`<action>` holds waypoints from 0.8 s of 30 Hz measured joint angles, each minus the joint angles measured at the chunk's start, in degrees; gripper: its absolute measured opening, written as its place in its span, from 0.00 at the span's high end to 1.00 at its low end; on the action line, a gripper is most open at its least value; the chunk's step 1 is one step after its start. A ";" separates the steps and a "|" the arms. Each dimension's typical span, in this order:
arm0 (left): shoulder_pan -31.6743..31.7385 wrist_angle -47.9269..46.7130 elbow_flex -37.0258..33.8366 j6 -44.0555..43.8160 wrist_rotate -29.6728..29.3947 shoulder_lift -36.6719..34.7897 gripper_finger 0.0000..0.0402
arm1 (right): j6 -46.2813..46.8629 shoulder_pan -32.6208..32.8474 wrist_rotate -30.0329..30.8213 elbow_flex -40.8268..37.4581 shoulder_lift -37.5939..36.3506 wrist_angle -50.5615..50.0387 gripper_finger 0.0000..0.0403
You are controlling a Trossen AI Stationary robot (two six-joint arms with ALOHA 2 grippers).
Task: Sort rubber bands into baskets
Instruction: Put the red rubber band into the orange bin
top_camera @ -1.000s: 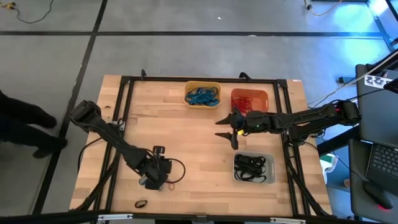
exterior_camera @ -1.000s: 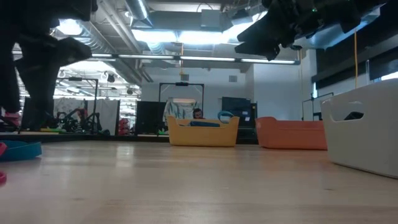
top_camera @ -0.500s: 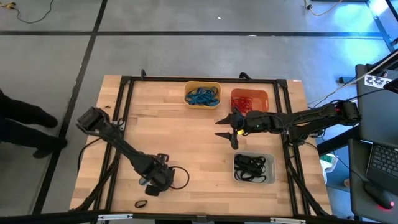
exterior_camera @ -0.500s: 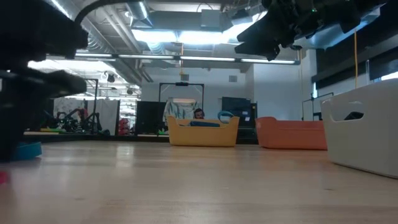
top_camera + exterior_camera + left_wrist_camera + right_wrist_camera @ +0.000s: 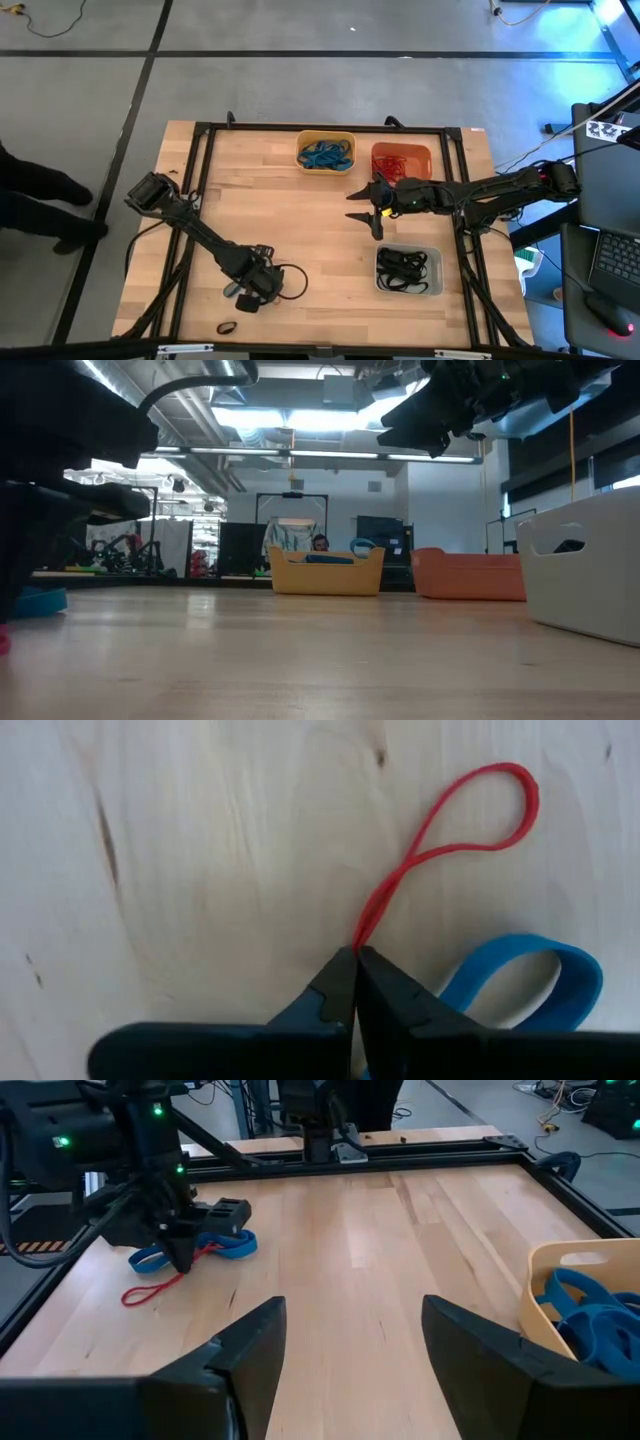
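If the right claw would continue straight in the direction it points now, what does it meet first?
Probably the left claw, shut on the red rubber band beside a blue rubber band. Before that, only bare table lies ahead of the open right claw; depth is uncertain.

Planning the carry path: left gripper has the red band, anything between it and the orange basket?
Nothing on the table does. The left gripper pinches the red band; bare wood runs to the orange basket. The right gripper hangs open near that path.

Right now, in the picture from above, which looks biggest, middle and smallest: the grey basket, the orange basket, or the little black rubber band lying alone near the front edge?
1. Grey basket, slightly the largest.
2. Orange basket, close behind.
3. Lone black rubber band, far smaller.
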 joint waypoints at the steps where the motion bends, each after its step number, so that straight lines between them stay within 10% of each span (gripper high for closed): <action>1: 0.07 0.04 0.00 0.00 -0.06 -0.01 0.99 | 0.00 0.00 0.00 0.00 0.00 0.00 0.42; 12: 0.11 -0.51 3.00 2.87 -10.08 -2.11 0.99 | -0.03 -0.02 0.00 0.00 0.00 0.00 0.42; 24: 0.32 -0.07 3.50 6.71 -33.99 -12.30 0.98 | -0.30 -0.02 -1.03 0.00 0.02 0.08 0.42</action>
